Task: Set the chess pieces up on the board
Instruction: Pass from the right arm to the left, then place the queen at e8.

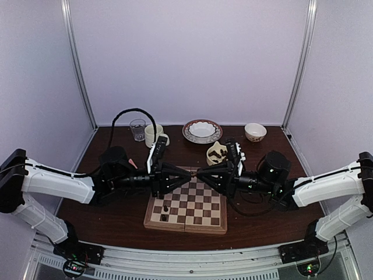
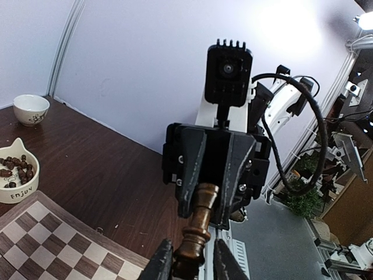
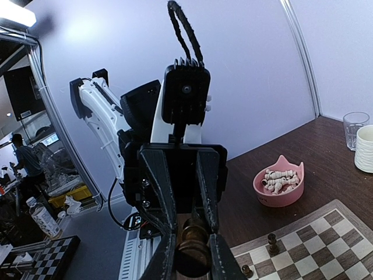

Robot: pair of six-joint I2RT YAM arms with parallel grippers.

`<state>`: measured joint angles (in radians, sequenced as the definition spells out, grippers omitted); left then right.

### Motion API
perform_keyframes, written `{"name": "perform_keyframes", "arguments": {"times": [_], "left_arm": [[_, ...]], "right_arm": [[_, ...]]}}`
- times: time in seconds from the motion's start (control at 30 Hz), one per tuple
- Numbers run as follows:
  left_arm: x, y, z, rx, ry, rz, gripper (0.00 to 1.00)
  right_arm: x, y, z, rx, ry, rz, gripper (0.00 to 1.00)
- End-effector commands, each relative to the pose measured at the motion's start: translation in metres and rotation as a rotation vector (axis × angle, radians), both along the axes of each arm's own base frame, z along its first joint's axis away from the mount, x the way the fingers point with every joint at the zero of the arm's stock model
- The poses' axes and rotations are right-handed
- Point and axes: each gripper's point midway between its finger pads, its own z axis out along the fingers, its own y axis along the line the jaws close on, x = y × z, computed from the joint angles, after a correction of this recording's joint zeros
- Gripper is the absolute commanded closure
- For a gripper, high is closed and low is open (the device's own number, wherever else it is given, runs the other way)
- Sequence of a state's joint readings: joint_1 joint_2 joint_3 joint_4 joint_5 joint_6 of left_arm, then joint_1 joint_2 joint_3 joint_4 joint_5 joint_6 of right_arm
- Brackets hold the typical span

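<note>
Standing alone near the 7 o'clock corner of the board (image 1: 201,211): two dark pieces (image 1: 166,208), with nearly every other square bare. Reaching in from 9 o'clock and closing the left fingers (image 2: 165,262) on one end of a dark brown chess piece (image 2: 195,232), lying roughly level in the air high above the board. Reaching in from 3 o'clock and clamping the right fingers (image 3: 220,256) tight on the other end of that same piece, so sharing one small figure between two grips. Risking, from here, a tug-of-war: pulling either arm away while squeezing from both sides, and so twisting the piece askew, flicking it free, or levering it out of the grip meant to keep it. Risking equally the opposite fault: loosening one side before seating the other firmly on such a narrow, rounded shaft, and so dropping the piece onto the squares, bouncing it, or rolling it off onto the desk (image 1: 116,219). Risking a knock to the two dark pieces when swinging the left arm low toward 7 o'clock for the placing. Risking, further right, a brush against the cream bowl (image 1: 211,156) of loose dark figures (image 1: 220,153) at the board's 1 o'clock, sitting just beside the right arm, and so scattering the stock waiting there.
</note>
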<state>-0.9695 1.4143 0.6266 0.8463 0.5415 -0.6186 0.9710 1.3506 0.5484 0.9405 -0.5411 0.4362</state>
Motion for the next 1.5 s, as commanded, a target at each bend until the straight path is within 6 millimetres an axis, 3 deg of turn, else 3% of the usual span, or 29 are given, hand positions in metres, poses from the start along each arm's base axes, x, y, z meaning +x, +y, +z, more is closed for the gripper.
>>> {"name": "perform_keyframes", "arguments": {"times": [0.0,0.1,0.27,0.4,0.47,0.57,0.67,0.87,1.2,1.33,1.47], "left_arm": [[-0.002,-0.001,0.014,-0.046,-0.036,-0.017,0.74],[-0.002,-0.001,0.014,-0.045,-0.036,-0.018,0.78],[-0.003,-0.002,0.014,-0.047,-0.038,-0.025,1.0],[0.003,0.0,0.013,-0.022,-0.033,0.015,1.0],[0.01,0.0,0.0,0.087,-0.006,0.053,1.0],[0.024,0.003,-0.005,0.274,-0.013,0.125,1.0],[0.032,0.017,-0.007,0.455,-0.047,0.178,1.0],[0.044,0.074,-0.02,0.795,0.024,0.37,1.0],[0.03,0.167,-0.037,1.182,0.192,0.584,1.0],[0.023,0.175,-0.049,1.28,0.214,0.556,1.0],[0.03,0.173,-0.064,1.38,0.21,0.543,1.0]], "right_arm": [[-0.002,0.0,0.011,0.035,-0.029,0.001,0.9],[-0.002,0.0,0.01,0.034,-0.029,0.001,0.9],[-0.001,0.001,0.008,0.028,-0.026,-0.002,0.86],[0.002,-0.005,0.006,0.018,-0.044,-0.043,0.55],[0.008,-0.013,0.003,-0.005,-0.056,-0.102,0.4],[0.014,-0.03,0.005,-0.034,-0.084,-0.192,0.26],[0.022,-0.048,0.008,-0.069,-0.1,-0.29,0.24],[0.041,-0.076,0.0,-0.162,-0.115,-0.475,0.24],[0.046,-0.075,-0.009,-0.204,-0.111,-0.492,0.24],[0.045,-0.076,-0.009,-0.201,-0.108,-0.49,0.25],[0.043,-0.077,-0.009,-0.201,-0.108,-0.486,0.25]]}}
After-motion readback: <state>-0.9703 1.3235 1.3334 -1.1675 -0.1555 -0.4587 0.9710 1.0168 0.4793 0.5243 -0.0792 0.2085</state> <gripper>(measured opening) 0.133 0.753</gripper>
